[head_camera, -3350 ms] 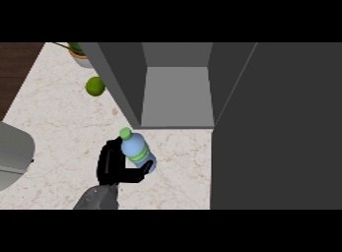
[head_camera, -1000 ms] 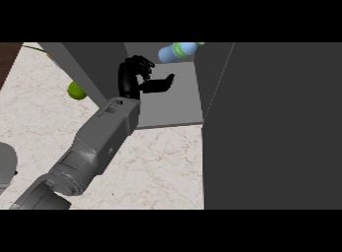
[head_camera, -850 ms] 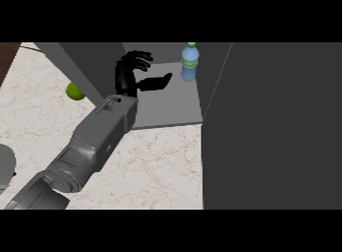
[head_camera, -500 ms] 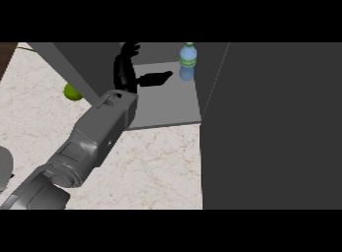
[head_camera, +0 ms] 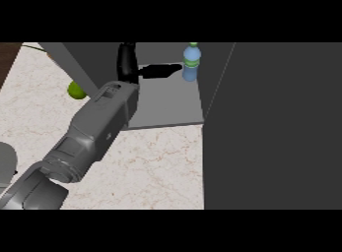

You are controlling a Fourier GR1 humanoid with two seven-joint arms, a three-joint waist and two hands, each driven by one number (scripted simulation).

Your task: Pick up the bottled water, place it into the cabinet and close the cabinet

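The bottled water point(head_camera: 191, 62) stands upright inside the cabinet point(head_camera: 166, 106), at the upper middle of the frame, on the grey cabinet floor close to the right inner wall. The left robot hand point(head_camera: 141, 69) is just to the left of it, its fingers stretched out straight — one dark part points toward the bottle's lower half, and a small gap seems to separate them, so nothing is being held. The grey forearm runs from the lower left of the frame up to the cabinet opening. The right robot hand shows nowhere in this view. The bottle is a slim clear plastic one with a green cap and a green band; it likely weighs little, is stiff enough when full yet gives a bit under a squeeze, and its smooth wall may slide in the fingers. Being tall and narrow, it probably tips easily if nudged near the cap — the safest hold would be around the middle of the body, below the band. The large dark panel filling the right side of the frame looks like the open cabinet door point(head_camera: 283, 128), which is judged the next thing to deal with. A green fruit point(head_camera: 75, 90) lies on the marbled counter point(head_camera: 159, 167) at the left, beside the cabinet's outer wall.
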